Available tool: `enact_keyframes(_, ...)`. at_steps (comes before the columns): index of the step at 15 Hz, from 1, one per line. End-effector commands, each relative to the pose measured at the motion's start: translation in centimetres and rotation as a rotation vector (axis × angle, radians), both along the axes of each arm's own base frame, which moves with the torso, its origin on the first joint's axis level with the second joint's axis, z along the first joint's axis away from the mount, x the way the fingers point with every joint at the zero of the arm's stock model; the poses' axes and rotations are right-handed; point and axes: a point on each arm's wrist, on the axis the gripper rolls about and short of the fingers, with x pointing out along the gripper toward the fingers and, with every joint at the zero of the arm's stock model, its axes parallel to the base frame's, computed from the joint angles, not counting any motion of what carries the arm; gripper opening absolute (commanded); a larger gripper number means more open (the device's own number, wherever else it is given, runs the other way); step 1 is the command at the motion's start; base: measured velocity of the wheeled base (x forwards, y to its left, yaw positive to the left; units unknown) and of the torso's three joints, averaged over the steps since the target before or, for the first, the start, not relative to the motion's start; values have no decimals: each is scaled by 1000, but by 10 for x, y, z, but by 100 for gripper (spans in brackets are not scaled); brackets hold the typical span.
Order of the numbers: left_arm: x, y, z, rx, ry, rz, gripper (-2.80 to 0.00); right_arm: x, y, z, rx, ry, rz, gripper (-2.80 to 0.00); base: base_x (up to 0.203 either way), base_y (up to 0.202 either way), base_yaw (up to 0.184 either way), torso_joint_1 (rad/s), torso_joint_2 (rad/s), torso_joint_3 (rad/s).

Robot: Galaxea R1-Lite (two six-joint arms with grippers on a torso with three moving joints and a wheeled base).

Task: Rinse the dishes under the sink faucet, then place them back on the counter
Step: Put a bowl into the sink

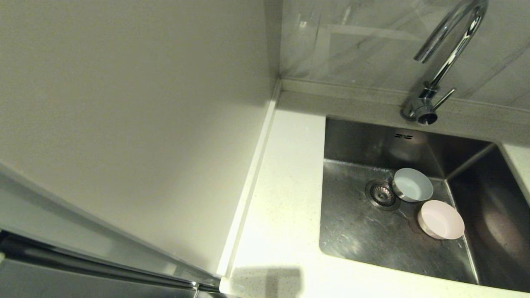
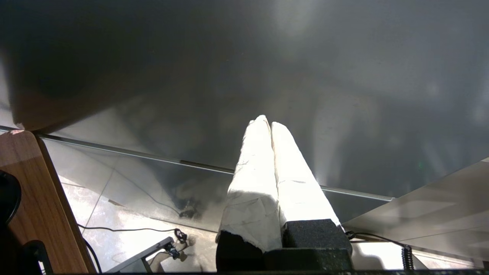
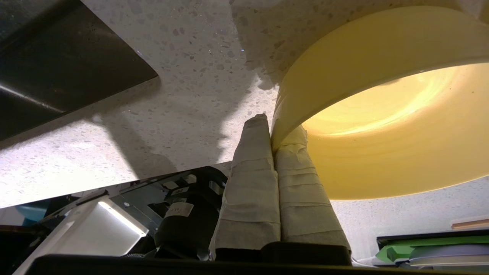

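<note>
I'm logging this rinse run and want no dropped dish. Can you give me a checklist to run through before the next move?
1. Right hand pinching yellow bowl rim: ok.
2. Bowl over counter, touching or not: cannot tell.
3. Blue bowl and pink bowl upright in sink: ok.
4. Faucet water off: ok, no stream visible.
5. Left hand shut, away from sink: ok.

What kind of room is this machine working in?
Most likely a home kitchen: a steel sink set into a white stone counter, a chrome faucet against marbled tiles, and small bowls in the basin.
</note>
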Motion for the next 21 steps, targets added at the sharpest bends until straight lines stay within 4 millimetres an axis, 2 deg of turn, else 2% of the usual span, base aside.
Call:
enact_keyframes(1, 0, 0, -1, -1, 3, 0, -280, -1, 3, 3, 1, -5, 5, -280, 0, 0, 0, 0, 0, 0)
enact_keyframes(3, 0, 0, -1, -1, 3, 0, -280, -3, 12, 13, -21, -25, 34, -280, 0, 0, 0, 0, 0, 0)
enact_keyframes(8, 0, 0, -1, -1, 3, 0, -280, -8, 58, 45, -89, -107, 178, -280, 0, 0, 0, 0, 0, 0)
enact_keyframes(11, 0, 0, -1, -1, 3, 0, -280, -4, 86, 62, -141, -135, 261, -280, 0, 0, 0, 0, 0, 0)
enact_keyframes(16, 0, 0, -1, -1, 3, 0, -280, 23, 131, 81, -211, -174, 480, -280, 0, 0, 0, 0, 0, 0)
enact_keyframes(21, 0, 0, -1, -1, 3, 0, -280, 65, 204, 89, -221, -224, 861, -280, 0, 0, 0, 0, 0, 0)
